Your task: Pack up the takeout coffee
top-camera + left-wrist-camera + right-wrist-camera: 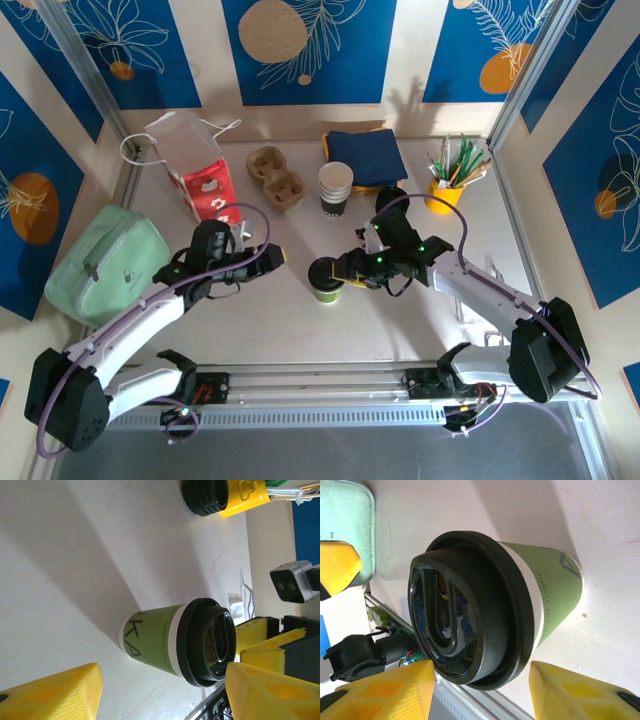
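The right gripper's [481, 664] jaws stand released, straddling the lid of the single takeout coffee [325, 280] at mid-frame. The left gripper [163, 667] gapes empty just left of it. Above stand one cup stack [335, 187], one lid stack [388, 198], one cardboard carrier [275, 178] and one paper bag [190, 160].

overhead cam; wrist cams share cup [165, 645], prob. close

Probably lab booth, printed wall panels [310, 40]
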Action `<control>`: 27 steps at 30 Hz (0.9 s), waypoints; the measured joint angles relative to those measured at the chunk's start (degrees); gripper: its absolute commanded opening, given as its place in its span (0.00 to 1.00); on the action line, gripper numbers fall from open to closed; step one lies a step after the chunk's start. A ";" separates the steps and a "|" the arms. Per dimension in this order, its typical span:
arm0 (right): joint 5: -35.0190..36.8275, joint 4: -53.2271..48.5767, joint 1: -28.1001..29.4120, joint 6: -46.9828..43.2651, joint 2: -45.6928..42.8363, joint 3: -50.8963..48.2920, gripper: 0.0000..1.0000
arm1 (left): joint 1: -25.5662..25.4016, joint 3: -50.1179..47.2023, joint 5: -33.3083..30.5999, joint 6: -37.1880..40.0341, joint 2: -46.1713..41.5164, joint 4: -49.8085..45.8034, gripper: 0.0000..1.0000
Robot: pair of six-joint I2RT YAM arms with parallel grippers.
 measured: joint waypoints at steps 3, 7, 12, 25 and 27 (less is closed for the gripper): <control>0.09 -0.70 -0.70 -0.61 -1.68 0.00 0.55 | -1.07 0.17 0.07 0.96 1.31 -0.02 0.79; -0.04 -0.55 -2.71 -1.22 -4.63 -0.20 0.54 | -3.15 2.08 0.13 2.38 4.37 0.02 0.82; -1.27 0.85 -4.42 -1.22 -6.45 -1.97 0.54 | -5.22 5.42 0.68 4.09 9.33 1.03 0.73; -2.14 3.56 -4.17 -1.16 -3.87 -2.58 0.55 | -8.00 7.41 2.45 4.94 18.71 5.25 0.51; -2.12 3.63 -4.17 -1.16 -3.39 -2.58 0.55 | -8.41 7.41 2.45 5.14 19.19 5.42 0.51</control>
